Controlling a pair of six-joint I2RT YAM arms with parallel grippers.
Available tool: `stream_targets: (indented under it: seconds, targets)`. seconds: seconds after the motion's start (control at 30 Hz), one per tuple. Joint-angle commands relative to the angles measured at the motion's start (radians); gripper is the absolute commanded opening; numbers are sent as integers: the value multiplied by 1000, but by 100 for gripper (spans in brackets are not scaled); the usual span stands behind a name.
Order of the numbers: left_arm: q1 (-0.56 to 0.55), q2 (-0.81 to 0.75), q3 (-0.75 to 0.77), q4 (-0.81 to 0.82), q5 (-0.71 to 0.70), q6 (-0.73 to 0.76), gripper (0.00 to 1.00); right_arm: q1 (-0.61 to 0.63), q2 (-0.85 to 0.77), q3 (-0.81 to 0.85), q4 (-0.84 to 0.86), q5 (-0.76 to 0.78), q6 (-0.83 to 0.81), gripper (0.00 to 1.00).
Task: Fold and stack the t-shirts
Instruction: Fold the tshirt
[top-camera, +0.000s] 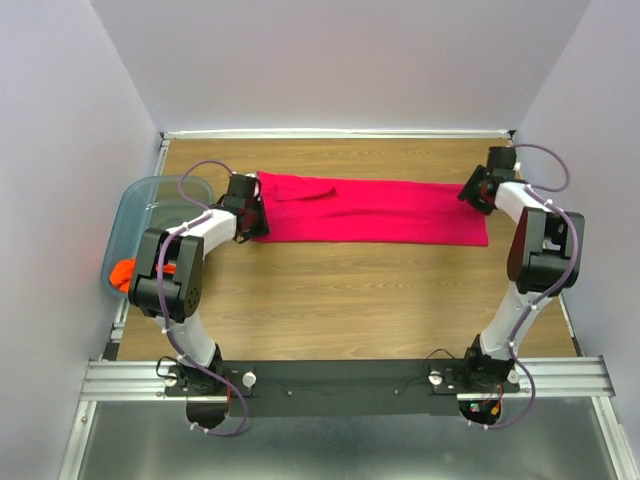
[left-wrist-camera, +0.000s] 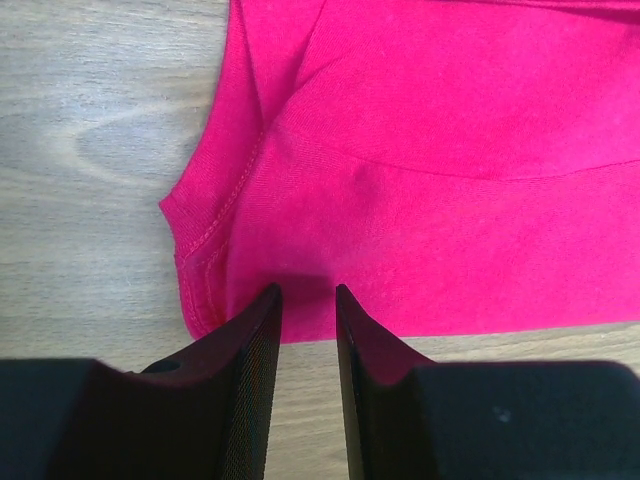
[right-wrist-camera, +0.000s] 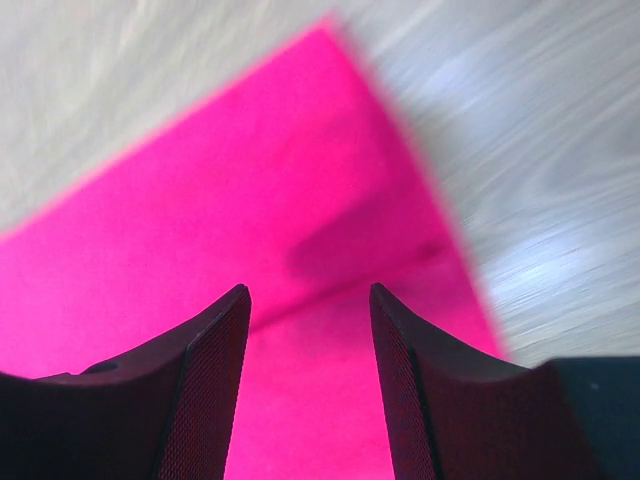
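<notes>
The magenta-pink t-shirt (top-camera: 380, 210) lies folded into a long strip across the far half of the table. At its left end sits my left gripper (top-camera: 252, 208). In the left wrist view that gripper (left-wrist-camera: 307, 292) is open by a narrow gap, its tips at the near hem of the shirt (left-wrist-camera: 450, 150), with pink cloth between the fingertips. My right gripper (top-camera: 476, 190) hovers over the strip's right end. In the blurred right wrist view this gripper (right-wrist-camera: 308, 290) is open wide above the pink cloth (right-wrist-camera: 200, 230), holding nothing. The orange t-shirt (top-camera: 122, 272) is bunched in the bin.
A translucent blue-grey bin (top-camera: 135, 195) stands at the table's left edge, beside the left arm. Purple walls close in the left, right and back sides. Bare wood table (top-camera: 350, 300) stretches between the shirt and the arm bases.
</notes>
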Motion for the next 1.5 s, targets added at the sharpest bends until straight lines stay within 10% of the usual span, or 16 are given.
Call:
stream_targets:
  seconds: [0.0, 1.0, 1.3, 1.47]
  targets:
    - [16, -20, 1, 4, -7, -6, 36, -31, -8, 50, -21, 52, 1, 59]
    - [73, 118, 78, -19, -25, -32, 38, -31, -275, -461, -86, -205, 150, 59]
    - [106, 311, 407, -131, -30, -16, 39, 48, -546, -672, -221, -362, 191, 61]
    - [106, 474, 691, -223, -48, -14, 44, 298, -588, -660, -267, -363, 248, 61]
